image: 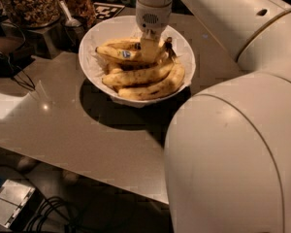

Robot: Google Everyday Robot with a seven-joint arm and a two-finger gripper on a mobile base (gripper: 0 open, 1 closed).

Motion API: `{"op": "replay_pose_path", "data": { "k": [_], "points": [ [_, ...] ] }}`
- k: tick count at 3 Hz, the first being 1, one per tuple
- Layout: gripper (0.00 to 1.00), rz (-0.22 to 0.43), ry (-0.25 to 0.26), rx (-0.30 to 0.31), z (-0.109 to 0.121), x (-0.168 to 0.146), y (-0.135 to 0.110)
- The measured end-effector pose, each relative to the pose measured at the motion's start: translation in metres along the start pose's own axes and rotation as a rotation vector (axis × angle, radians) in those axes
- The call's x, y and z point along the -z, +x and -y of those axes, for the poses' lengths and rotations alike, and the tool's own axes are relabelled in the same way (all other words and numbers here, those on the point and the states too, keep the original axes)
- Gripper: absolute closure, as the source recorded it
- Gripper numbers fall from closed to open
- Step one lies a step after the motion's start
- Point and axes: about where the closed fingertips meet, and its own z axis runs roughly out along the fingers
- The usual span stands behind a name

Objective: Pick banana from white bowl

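So, the gripper is sitting among four bananas in the white bowl, right at the banana wearing a blue sticker, unreadable; can't tell whether it's grasping.

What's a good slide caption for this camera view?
Robot gripper resting at the stickered banana inside the white bowl.

beige table, jar of nuts, metal scoop, cables on floor

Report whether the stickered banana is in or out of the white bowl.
In: the banana lies inside the white bowl; the end effector sits directly above the bunch.
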Motion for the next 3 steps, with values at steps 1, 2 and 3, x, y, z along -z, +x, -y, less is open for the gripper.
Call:
{"op": "replay_pose_path", "data": {
  "k": [1,2,3],
  "points": [
    [0.82,0.0,0.0,0.0,0.0005,0.0058,-0.0004],
    [0.58,0.0,0.0,0.0,0.0005,0.0055,-0.0004],
    [0.36,0.0,0.0,0.0,0.0004,0.0043,-0.0003]
  ]
}}
